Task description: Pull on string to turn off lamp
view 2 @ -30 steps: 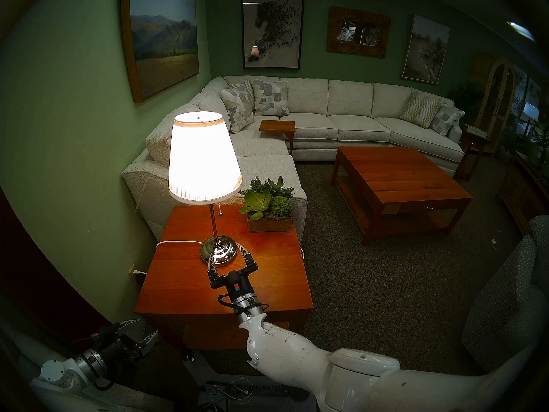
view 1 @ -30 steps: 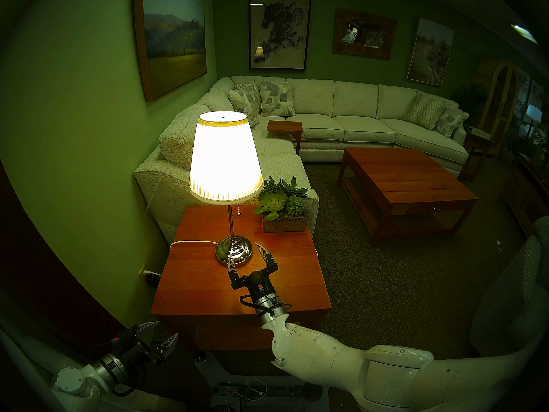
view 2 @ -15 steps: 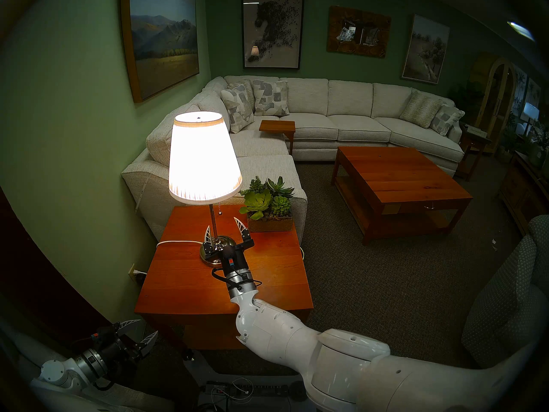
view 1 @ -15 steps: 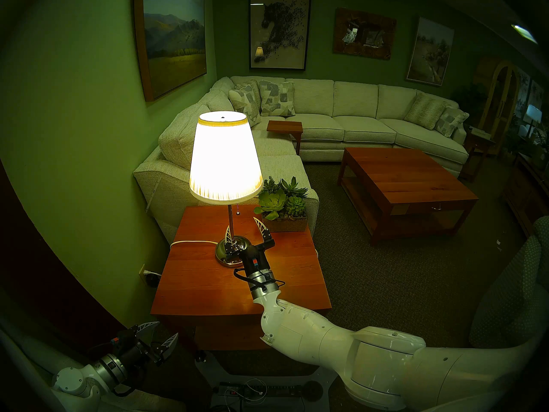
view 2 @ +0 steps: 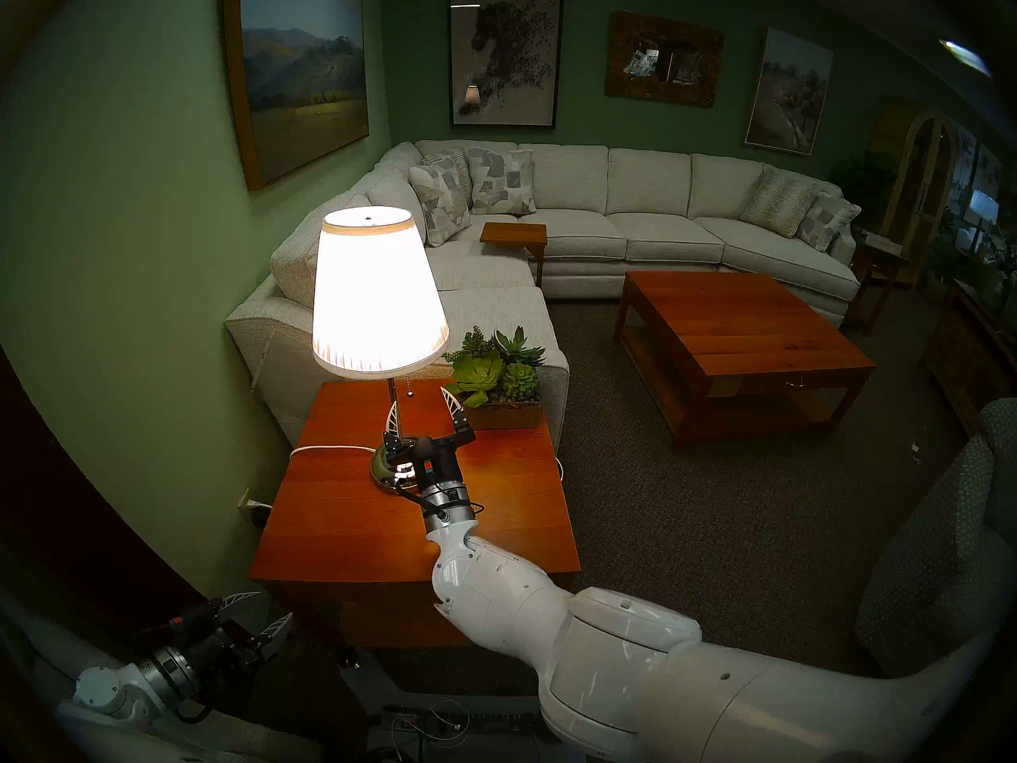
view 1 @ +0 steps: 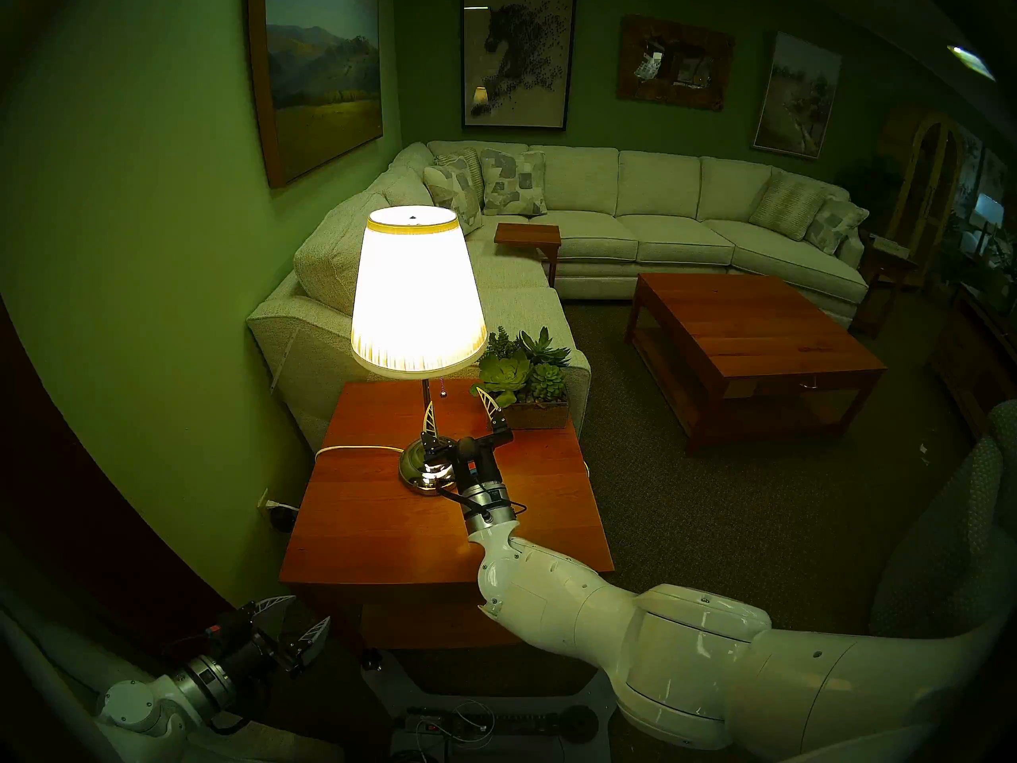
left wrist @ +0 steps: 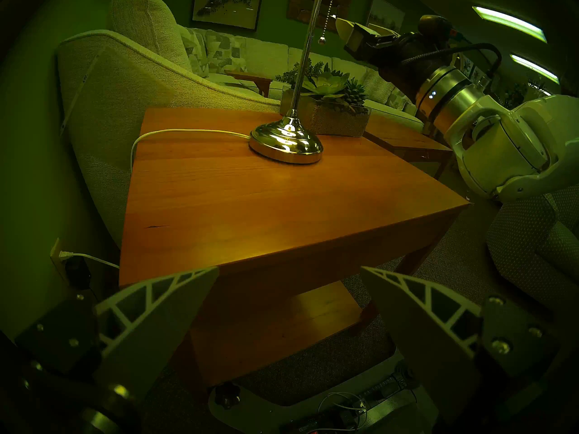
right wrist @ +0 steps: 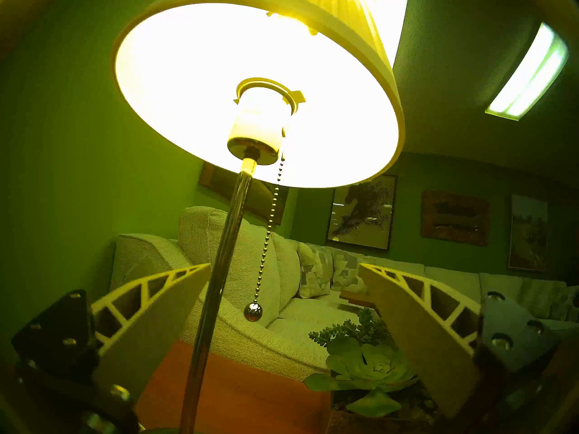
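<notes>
**A:** From the head views, where's the chain?

**B:** The lamp (view 1: 418, 288) is lit and stands toward the far left corner of the side table (view 1: 385, 530). The chain (view 1: 442, 386) hangs from under the shade, just right of the stem, ending in a small ball above the table's far edge. The right claw (view 1: 459, 404) has its fingers spread apart, with the stem and the ball seen between them; nothing is held. In the other head view the chain (view 2: 409, 387) sits the same way.

**A:** And the left wrist view?

**B:** The left claw (left wrist: 288, 273) hangs off the table's near edge, fingers apart and empty. The ball (left wrist: 321, 41) shows high up beside the stem.

**A:** Right wrist view?

**B:** Looking up, the beaded chain (right wrist: 269, 236) drops from the socket to the ball (right wrist: 253, 312), free of the stem. I'd judge it light, limp and slippery. Pinch the beads just above the ball, so the ball acts as a stop. Pull straight down; a sideways tug could tip the lamp toward the plant box (view 1: 531, 412) at the far right corner.
</notes>
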`<state>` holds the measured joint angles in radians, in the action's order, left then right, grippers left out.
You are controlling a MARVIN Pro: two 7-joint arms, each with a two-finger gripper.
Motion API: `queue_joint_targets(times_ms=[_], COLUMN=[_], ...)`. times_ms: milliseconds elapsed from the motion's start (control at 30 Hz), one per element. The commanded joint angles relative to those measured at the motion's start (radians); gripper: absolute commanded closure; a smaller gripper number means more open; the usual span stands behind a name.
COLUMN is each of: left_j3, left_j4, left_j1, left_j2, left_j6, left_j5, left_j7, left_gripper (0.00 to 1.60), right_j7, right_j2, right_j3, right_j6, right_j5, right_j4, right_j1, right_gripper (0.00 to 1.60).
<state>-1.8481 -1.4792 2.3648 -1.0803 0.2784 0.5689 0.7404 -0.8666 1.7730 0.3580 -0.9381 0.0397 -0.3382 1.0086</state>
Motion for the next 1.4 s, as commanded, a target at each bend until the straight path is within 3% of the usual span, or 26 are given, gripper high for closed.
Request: queue_joint_targets(times_ms=[0, 800, 1367], left_j3=[-0.006, -0.006, -0.007], left_j4=[-0.016, -0.018, -0.018], left_j1=[-0.003, -0.001, -0.001], left_j2=[0.002, 0.002, 0.002], left_j6=[0.004, 0.004, 0.004], left_j5=[0.003, 0.003, 0.003], left_j7=[0.001, 0.001, 0.000], left_gripper=[0.00, 0.00, 0.00], right_j7=[-0.006, -0.019, -0.009], right_j2=[0.061, 0.120, 0.101], right_j3=[0.002, 0.018, 0.046], right_j6=[-0.004, -0.022, -0.022], right_j5=[-0.013, -0.013, -0.004], right_j4=[0.012, 0.140, 0.175], right_j1=[-0.078, -0.122, -0.130], right_gripper=[0.00, 0.00, 0.00])
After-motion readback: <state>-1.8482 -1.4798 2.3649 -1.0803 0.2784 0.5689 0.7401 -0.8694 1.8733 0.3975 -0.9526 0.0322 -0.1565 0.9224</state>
